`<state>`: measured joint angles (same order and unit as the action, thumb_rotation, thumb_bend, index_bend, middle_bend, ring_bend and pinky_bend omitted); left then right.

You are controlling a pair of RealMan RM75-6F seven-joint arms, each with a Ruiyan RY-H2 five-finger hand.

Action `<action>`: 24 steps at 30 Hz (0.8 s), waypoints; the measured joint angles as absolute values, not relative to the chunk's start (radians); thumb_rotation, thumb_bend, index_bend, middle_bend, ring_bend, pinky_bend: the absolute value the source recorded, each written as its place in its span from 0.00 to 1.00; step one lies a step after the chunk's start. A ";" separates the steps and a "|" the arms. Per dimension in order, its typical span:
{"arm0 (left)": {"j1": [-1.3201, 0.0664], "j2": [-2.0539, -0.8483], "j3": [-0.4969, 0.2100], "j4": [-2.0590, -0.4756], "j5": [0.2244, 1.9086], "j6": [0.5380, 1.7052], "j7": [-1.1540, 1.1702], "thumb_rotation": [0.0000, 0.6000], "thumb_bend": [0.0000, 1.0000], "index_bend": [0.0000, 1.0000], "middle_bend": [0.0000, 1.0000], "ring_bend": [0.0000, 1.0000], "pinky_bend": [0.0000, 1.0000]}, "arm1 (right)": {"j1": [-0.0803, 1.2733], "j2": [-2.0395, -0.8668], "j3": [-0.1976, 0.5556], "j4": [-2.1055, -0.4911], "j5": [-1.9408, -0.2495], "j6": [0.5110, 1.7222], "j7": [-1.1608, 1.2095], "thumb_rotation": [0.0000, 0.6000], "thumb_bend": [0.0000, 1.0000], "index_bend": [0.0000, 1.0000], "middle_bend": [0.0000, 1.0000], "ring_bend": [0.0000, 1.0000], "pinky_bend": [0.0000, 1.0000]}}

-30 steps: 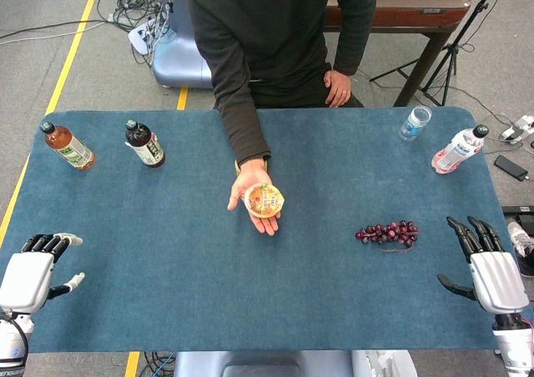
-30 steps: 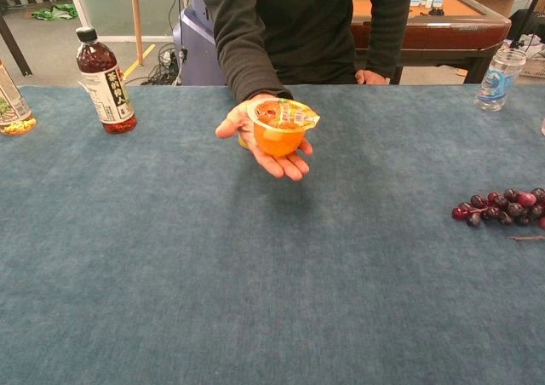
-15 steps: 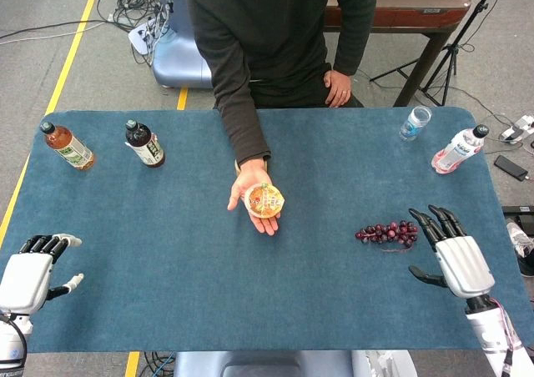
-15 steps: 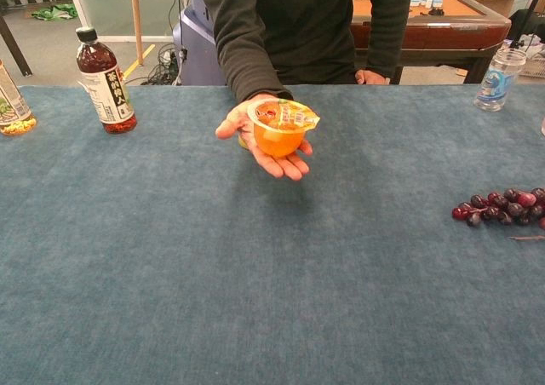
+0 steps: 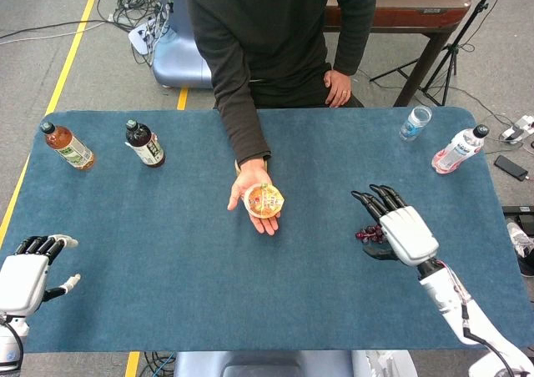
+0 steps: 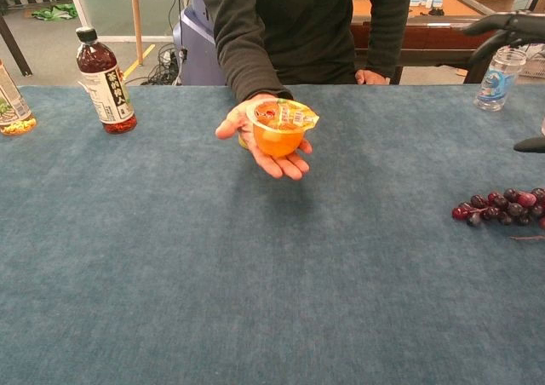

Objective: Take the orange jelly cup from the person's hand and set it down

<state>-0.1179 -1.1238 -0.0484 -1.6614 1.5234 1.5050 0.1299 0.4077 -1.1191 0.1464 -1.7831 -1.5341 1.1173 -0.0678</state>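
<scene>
The orange jelly cup (image 5: 264, 200) (image 6: 279, 129) with a printed foil lid rests on the person's open palm (image 5: 253, 196) (image 6: 255, 138) over the middle of the blue table. My right hand (image 5: 402, 230) hovers open to the right of the cup, fingers spread, above the grapes (image 5: 367, 232). In the chest view only its dark fingertips (image 6: 511, 25) show at the upper right edge. My left hand (image 5: 27, 273) stays open near the front left corner, far from the cup.
Two tea bottles (image 5: 68, 146) (image 5: 145, 143) stand at the back left. A clear water bottle (image 5: 415, 123) and a white bottle (image 5: 458, 149) stand at the back right. Purple grapes (image 6: 502, 206) lie on the right side. The person sits behind the table's far edge (image 5: 334, 110).
My right hand has moved left from the front right edge, now over the grapes and closer to the cup. The left hand, the cup and the person's palm have barely moved.
</scene>
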 measured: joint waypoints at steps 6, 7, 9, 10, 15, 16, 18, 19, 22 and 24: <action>-0.112 -1.122 -0.045 -1.662 1.525 1.510 0.127 1.00 0.17 0.38 0.35 0.29 0.22 | 0.508 -1.145 0.182 -1.794 -1.465 0.998 -0.115 1.00 0.12 0.07 0.09 0.00 0.06; -0.111 -1.122 -0.044 -1.662 1.525 1.511 0.127 1.00 0.17 0.38 0.35 0.29 0.22 | 0.524 -1.151 0.187 -1.794 -1.453 0.981 -0.122 1.00 0.12 0.07 0.08 0.00 0.05; -0.109 -1.124 -0.044 -1.662 1.525 1.513 0.126 1.00 0.17 0.38 0.35 0.29 0.22 | 0.559 -1.171 0.199 -1.794 -1.423 0.948 -0.135 1.00 0.12 0.07 0.07 0.00 0.03; -0.108 -1.124 -0.043 -1.662 1.524 1.513 0.126 1.00 0.17 0.38 0.35 0.29 0.22 | 0.573 -1.181 0.204 -1.792 -1.411 0.936 -0.139 1.00 0.12 0.07 0.07 0.00 0.03; -0.106 -1.120 -0.044 -1.666 1.525 1.516 0.127 1.00 0.17 0.38 0.35 0.29 0.22 | 0.644 -1.233 0.228 -1.771 -1.355 0.881 -0.165 1.00 0.12 0.07 0.06 0.00 0.03; -0.106 -1.119 -0.044 -1.667 1.525 1.517 0.127 1.00 0.17 0.38 0.35 0.29 0.22 | 0.656 -1.241 0.232 -1.766 -1.346 0.873 -0.169 1.00 0.12 0.07 0.06 0.00 0.03; -0.105 -1.119 -0.044 -1.667 1.525 1.518 0.126 1.00 0.17 0.38 0.35 0.29 0.22 | 0.682 -1.259 0.242 -1.752 -1.323 0.856 -0.175 1.00 0.12 0.07 0.06 0.00 0.03; -0.104 -1.119 -0.043 -1.667 1.526 1.518 0.126 1.00 0.17 0.38 0.35 0.29 0.22 | 0.692 -1.267 0.246 -1.746 -1.312 0.850 -0.178 1.00 0.12 0.07 0.06 0.00 0.03; -0.103 -1.121 -0.042 -1.668 1.525 1.515 0.127 1.00 0.17 0.38 0.35 0.29 0.22 | 0.726 -1.293 0.259 -1.722 -1.271 0.828 -0.183 1.00 0.12 0.07 0.07 0.00 0.03; -0.104 -1.123 -0.041 -1.667 1.525 1.514 0.128 1.00 0.17 0.38 0.35 0.29 0.22 | 0.751 -1.312 0.266 -1.701 -1.242 0.809 -0.186 1.00 0.12 0.07 0.07 0.00 0.03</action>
<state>-0.1035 -1.1227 -0.0411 -1.6674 1.5253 1.5141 0.1284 0.7507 -1.3118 0.2664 -1.7010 -1.2416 0.8094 -0.1864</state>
